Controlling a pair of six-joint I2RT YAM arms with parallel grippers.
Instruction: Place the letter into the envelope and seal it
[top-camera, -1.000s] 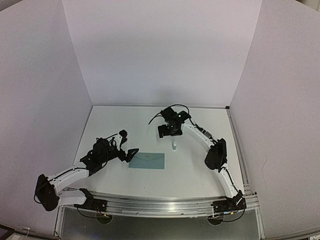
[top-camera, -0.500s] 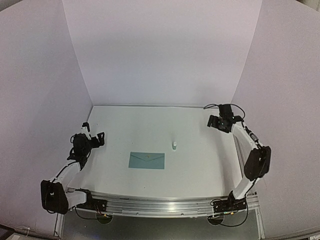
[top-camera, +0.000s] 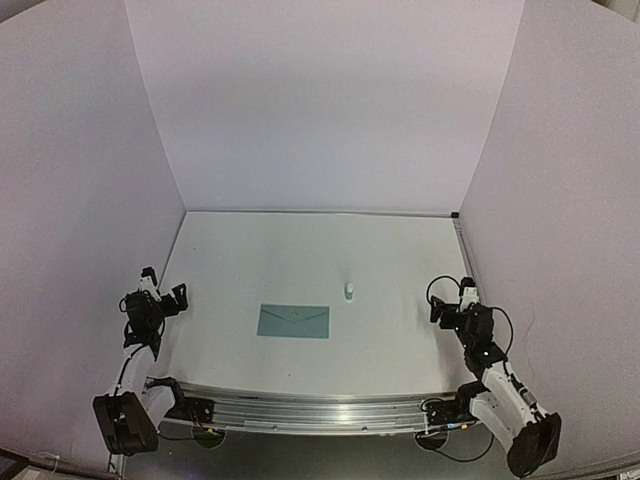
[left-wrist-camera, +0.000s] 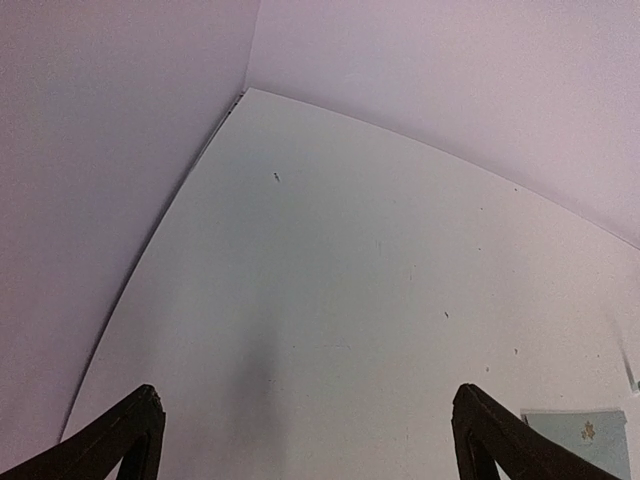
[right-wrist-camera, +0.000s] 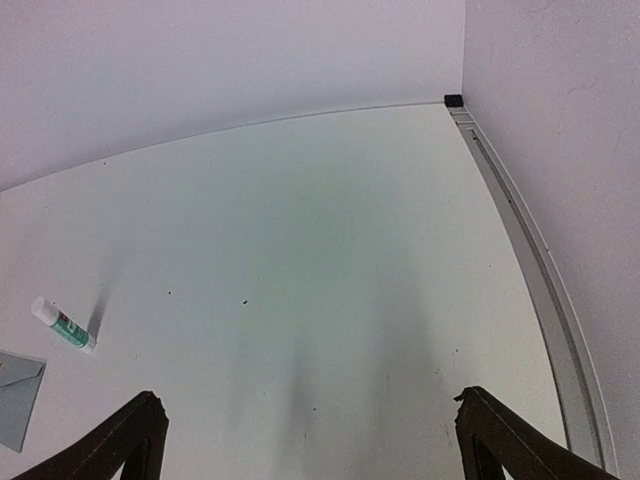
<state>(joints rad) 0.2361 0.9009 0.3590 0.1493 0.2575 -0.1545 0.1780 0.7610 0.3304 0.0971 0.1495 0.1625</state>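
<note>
The pale teal envelope (top-camera: 293, 321) lies flat on the white table, near the front middle. Its corner shows at the bottom right of the left wrist view (left-wrist-camera: 585, 437) and at the left edge of the right wrist view (right-wrist-camera: 16, 396). The letter is out of view. My left gripper (top-camera: 165, 286) hangs open at the table's left edge, far left of the envelope. My right gripper (top-camera: 451, 299) hangs open near the right edge, far right of it. Both wrist views show wide-apart fingers (left-wrist-camera: 120, 442) (right-wrist-camera: 505, 440) with only bare table between them.
A small white tube (top-camera: 349, 290) with a green label stands just behind the envelope's right end; it also shows as the tube (right-wrist-camera: 62, 325) in the right wrist view. White walls enclose the table on three sides. A metal rail (right-wrist-camera: 540, 290) runs along the right edge.
Both arms have pulled back from the middle of the table, the left to the left edge and the right to the near right. The envelope and tube have not moved.
</note>
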